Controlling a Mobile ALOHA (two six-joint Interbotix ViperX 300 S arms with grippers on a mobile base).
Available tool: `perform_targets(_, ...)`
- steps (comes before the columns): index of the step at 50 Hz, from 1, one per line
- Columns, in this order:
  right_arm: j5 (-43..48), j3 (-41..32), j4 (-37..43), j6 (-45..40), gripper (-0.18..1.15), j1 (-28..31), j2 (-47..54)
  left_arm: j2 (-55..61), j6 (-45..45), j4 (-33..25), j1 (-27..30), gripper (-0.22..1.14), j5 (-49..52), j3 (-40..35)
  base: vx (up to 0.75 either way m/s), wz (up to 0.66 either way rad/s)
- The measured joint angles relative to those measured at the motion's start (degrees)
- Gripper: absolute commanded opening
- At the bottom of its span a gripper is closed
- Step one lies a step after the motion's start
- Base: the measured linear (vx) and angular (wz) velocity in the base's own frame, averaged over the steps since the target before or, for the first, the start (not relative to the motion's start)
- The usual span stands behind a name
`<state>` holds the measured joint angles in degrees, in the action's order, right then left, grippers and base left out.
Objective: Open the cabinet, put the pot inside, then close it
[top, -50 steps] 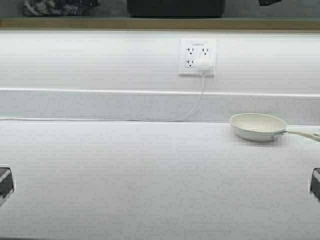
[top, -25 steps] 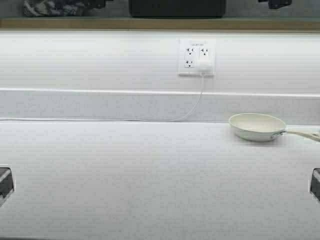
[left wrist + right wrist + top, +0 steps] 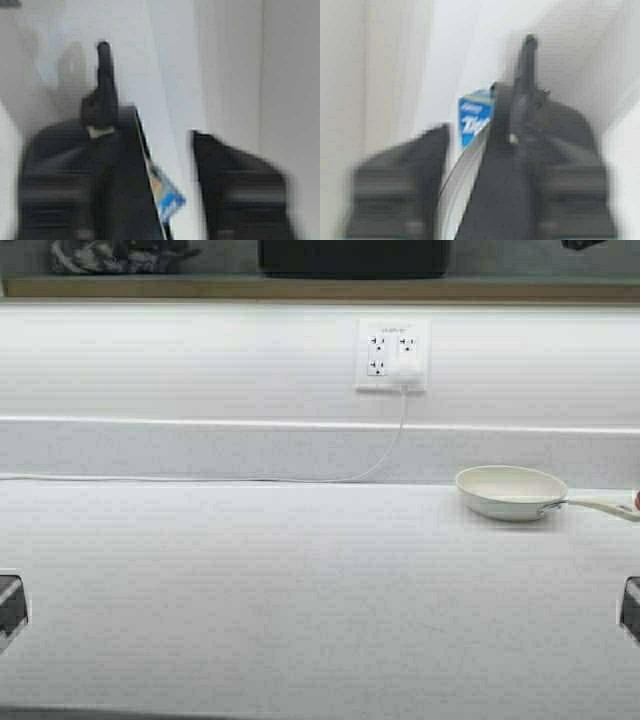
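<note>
The pot (image 3: pixel 350 255) shows only as a black shape at the top of the high view, and it seems to stand in the cabinet behind its wooden shelf edge (image 3: pixel 200 286), above the counter with the white frying pan (image 3: pixel 510 492). The left gripper (image 3: pixel 170 190) and right gripper (image 3: pixel 460 200) are raised near a blue box (image 3: pixel 472 120), and both are wide open. Before you close the doors, check that the pot sits fully behind the shelf edge, and draw both arms straight back.

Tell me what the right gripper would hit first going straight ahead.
Likely the black pot just ahead of the right gripper, with a pale wall behind; depth is hard to judge.
</note>
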<state>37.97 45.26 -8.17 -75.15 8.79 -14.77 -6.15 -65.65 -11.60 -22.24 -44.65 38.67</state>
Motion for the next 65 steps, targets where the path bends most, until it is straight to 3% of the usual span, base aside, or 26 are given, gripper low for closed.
perform_targets(3, -0.09, 0.97, -2.29, 1.49, -0.03, 0.88, -1.85, -1.58, 0.79, 1.85, -0.18, -0.08, 0.00, 1.58, -0.08, -0.04)
perform_targets(5, -0.26, 1.67, -4.04, 2.72, -0.07, 1.49, -2.99, -2.81, 1.67, 2.90, -0.44, -0.11, 0.00, 2.72, -0.10, -0.05)
perform_targets(12, -4.83, 3.52, -13.71, 10.72, 0.13, 2.81, -8.26, -8.61, 9.58, 7.47, -0.44, 0.09, 4.39, 6.50, -0.13, -0.07)
perform_targets(19, -17.58, 3.60, -20.92, 19.07, 0.07, 4.04, -13.54, -16.61, 26.54, 8.53, -0.44, 0.05, 18.19, 8.17, -0.19, -0.09)
perform_targets(26, -30.94, 3.60, -22.32, 25.49, 0.07, 6.50, -18.02, -22.50, 42.54, 7.12, 0.26, 0.05, 30.50, 8.17, -0.25, -0.11)
perform_targets(34, -39.20, 3.87, -23.12, 30.59, 0.07, 6.94, -22.50, -26.28, 52.91, 6.15, 5.36, 0.05, 42.98, 8.17, -0.26, -0.10)
perform_targets(44, -45.88, 3.34, -23.38, 38.50, 0.07, 6.24, -25.93, -29.18, 60.73, 7.47, 11.60, 0.04, 50.10, 8.53, -0.24, -0.06)
perform_targets(57, -47.99, 3.08, -22.68, 40.87, 0.07, -1.85, -28.56, -33.13, 65.13, 7.73, 14.59, 0.04, 55.90, 7.65, -0.25, 0.08)
perform_targets(65, -48.08, 2.11, -21.45, 41.04, 0.07, -5.98, -29.18, -33.49, 66.09, 8.17, 22.76, 0.04, 57.13, 4.92, -0.30, 0.08)
